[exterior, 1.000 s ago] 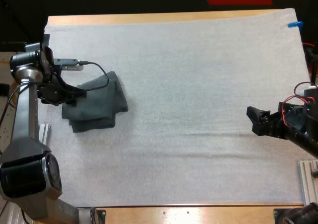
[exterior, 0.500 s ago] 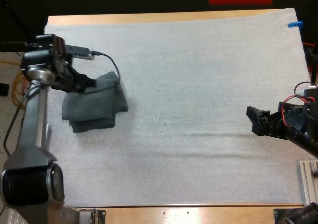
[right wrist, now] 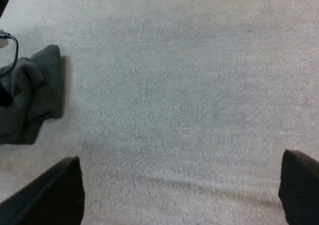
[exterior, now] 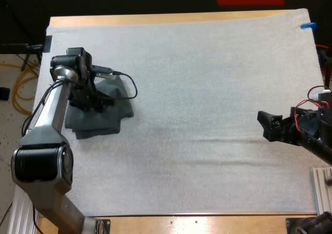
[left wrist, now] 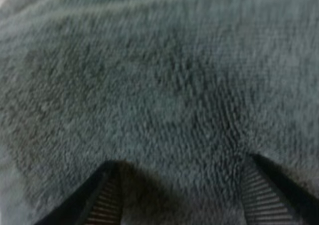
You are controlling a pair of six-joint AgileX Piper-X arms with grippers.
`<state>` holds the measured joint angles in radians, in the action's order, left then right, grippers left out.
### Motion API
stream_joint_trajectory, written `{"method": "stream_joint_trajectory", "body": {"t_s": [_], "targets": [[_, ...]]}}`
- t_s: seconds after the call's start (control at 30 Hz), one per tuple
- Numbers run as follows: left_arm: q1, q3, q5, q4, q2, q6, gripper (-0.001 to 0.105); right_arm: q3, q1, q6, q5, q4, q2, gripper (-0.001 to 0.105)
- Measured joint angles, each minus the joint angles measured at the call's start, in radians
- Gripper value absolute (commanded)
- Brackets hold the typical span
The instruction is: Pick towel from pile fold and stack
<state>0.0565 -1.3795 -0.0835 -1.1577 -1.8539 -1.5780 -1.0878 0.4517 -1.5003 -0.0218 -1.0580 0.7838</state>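
Note:
A dark grey-green towel [exterior: 106, 119] lies in a folded stack at the left of the mat. My left gripper [exterior: 96, 102] is down on top of it, near its middle. In the left wrist view the towel's pile [left wrist: 159, 85] spreads under my left gripper [left wrist: 182, 205], whose fingers [left wrist: 102, 205] stand wide apart and open on its surface. My right gripper [exterior: 267, 125] hovers open over bare mat at the right. From the right wrist view the towel [right wrist: 37, 93] sits far off, with my right gripper [right wrist: 182, 195] holding nothing.
The white mat [exterior: 207, 78] covers most of the wooden table [exterior: 155, 19]. The towel stack sits close to the mat's left edge.
My left arm has swung from the towel's left edge to the right, over the top of the stack. The towel and my right arm have stayed put.

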Motion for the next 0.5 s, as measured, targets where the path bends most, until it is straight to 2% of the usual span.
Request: {"method": "stream_joint_trajectory", "body": {"t_s": [0.17,0.5], "targets": [[0.000,-0.042,-0.002,-0.012,0.087,0.000,0.051,0.000,0.000,0.001,-0.028,0.000,0.000,0.077],[0.000,-0.055,0.009,-0.022,0.434,-0.008,0.051,0.000,0.000,-0.021,-0.040,0.000,0.000,0.077]]}}
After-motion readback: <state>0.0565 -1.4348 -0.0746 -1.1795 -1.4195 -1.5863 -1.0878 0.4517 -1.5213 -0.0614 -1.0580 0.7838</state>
